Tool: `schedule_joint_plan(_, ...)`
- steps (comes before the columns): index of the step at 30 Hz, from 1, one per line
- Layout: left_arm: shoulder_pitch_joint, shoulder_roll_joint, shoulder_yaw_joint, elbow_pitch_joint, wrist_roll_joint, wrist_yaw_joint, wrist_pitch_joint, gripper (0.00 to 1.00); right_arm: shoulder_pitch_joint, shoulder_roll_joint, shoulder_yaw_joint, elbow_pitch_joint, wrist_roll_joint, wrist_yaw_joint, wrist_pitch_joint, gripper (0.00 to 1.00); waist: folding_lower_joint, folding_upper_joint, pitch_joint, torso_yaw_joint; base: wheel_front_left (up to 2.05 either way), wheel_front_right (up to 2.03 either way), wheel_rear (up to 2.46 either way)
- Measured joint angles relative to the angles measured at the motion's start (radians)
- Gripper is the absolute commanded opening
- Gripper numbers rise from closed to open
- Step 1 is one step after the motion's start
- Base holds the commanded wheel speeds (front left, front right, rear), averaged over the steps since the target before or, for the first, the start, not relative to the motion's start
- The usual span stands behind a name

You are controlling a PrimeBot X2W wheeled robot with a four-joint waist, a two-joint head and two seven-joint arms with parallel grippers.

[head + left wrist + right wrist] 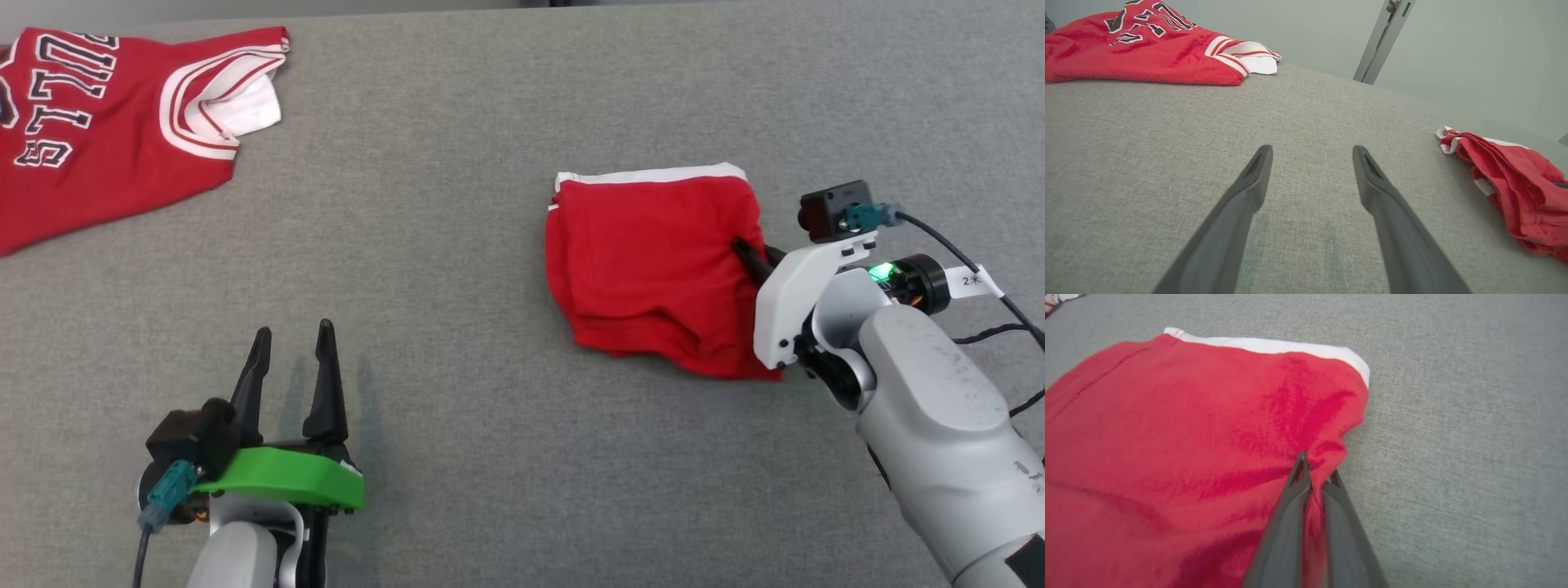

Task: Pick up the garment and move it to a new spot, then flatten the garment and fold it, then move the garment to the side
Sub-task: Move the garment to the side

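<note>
The garment (645, 261) is a red folded piece with a white trim along its far edge, lying right of centre on the grey table. My right gripper (755, 257) comes in from the right and is shut on a pinch of the cloth at the garment's right edge. In the right wrist view the two fingers (1318, 467) meet on a raised fold of the red fabric (1188, 437). My left gripper (294, 331) rests open at the lower left, well apart from the garment, with bare table between its fingers (1312, 151). The garment (1515, 183) lies off to its right.
A red jersey (98, 131) with black-and-white lettering and white trim lies spread at the table's far left corner (1139, 53). The grey fabric tabletop (457, 408) stretches between the two arms. A grey post (1384, 36) stands beyond the far edge.
</note>
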Motion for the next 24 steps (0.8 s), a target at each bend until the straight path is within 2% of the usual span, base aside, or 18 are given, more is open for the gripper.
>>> schedule_joint_plan(5, -0.026, 0.000, -0.009, -0.021, 0.028, -0.005, 0.000, 1.00, -0.025, -0.048, -0.006, 0.023, -0.016, 0.000, -0.040, 0.00, 0.0000, 0.0000, 0.009, -0.047, 0.00, 0.00, 0.00)
schedule_joint_plan(11, -0.050, 0.007, -0.023, -0.034, 0.054, -0.010, 0.000, 1.00, -0.045, -0.073, -0.040, 0.048, -0.019, 0.000, -0.092, 0.00, 0.0000, 0.0000, 0.026, -0.139, 0.00, 0.00, 0.00)
schedule_joint_plan(24, -0.086, 0.063, -0.086, -0.035, 0.075, -0.013, 0.013, 1.00, -0.064, -0.030, -0.104, 0.121, -0.017, 0.000, -0.206, 0.00, 0.0000, 0.0000, 0.088, -0.369, 0.00, 0.00, 0.00)
